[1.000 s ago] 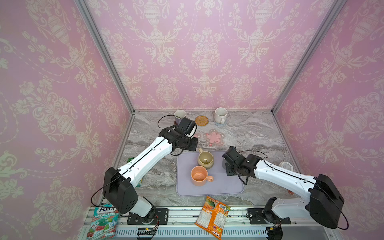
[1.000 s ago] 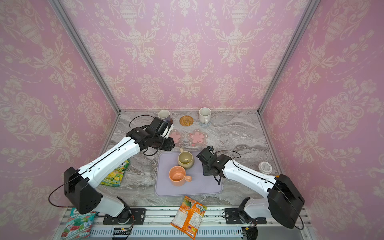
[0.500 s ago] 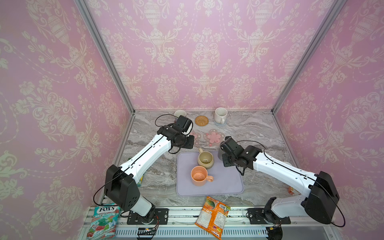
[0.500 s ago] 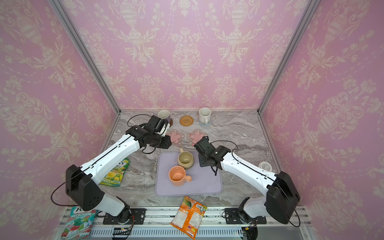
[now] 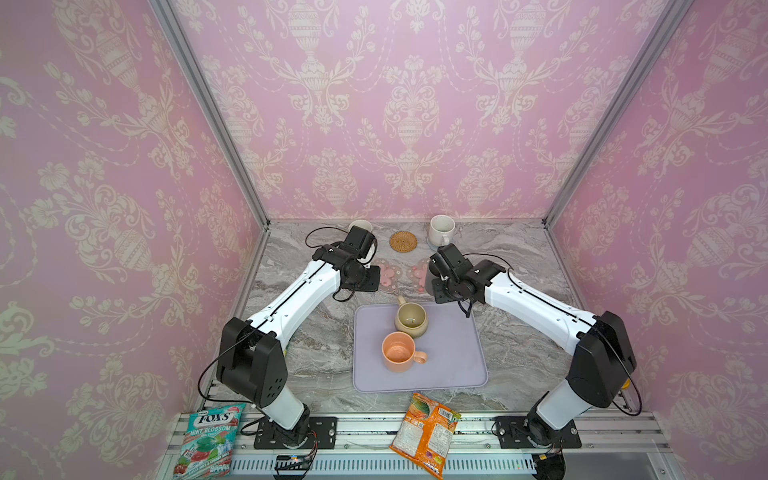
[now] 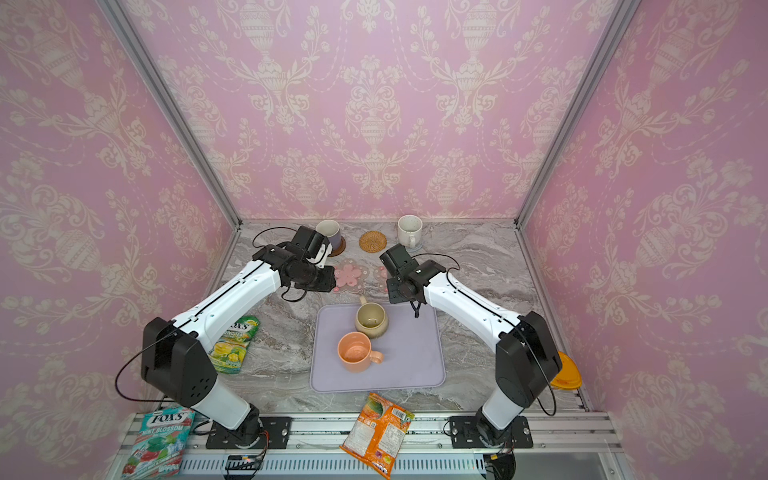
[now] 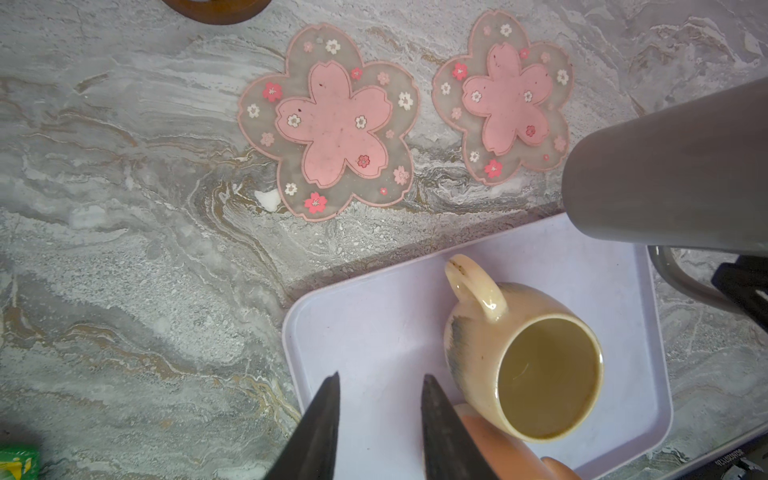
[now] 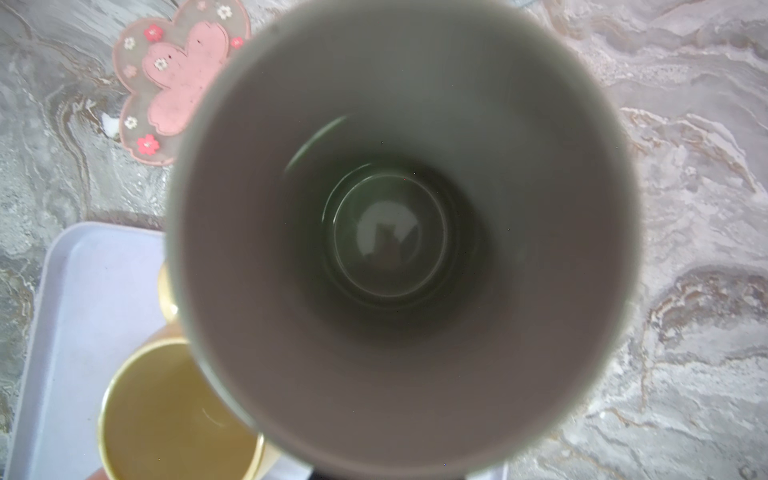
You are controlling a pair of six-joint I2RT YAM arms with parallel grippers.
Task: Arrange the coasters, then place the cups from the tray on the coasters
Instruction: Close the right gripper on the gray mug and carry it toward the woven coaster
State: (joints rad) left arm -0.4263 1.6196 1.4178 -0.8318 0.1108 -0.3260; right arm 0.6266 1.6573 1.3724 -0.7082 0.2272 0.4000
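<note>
A smooth, tall dark grey ceramic mug (image 7: 665, 166) is held upright by the far right corner of the flat lavender-grey tray (image 5: 457, 361), mid-frame in both top views. The right gripper (image 7: 742, 284) is clamped on its thin handle, arm stretched forward. The left gripper (image 7: 380, 415), jaws apart and empty, hovers over the tray beside the glossy rounded beige-olive mug (image 7: 536, 365). Two clear petal-shaped pink-flower coasters (image 7: 328, 124) lie flat on the marble-look table (image 7: 124, 257).

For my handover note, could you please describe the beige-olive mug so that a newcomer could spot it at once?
Find the lavender-grey tray in the middle of the marble table. Two mugs stand on it; the beige-olive mug is at its far edge. It is rounded and dull yellowish, with its handle pointing toward the back, unlike the peach-orange mug nearer the front.
</note>
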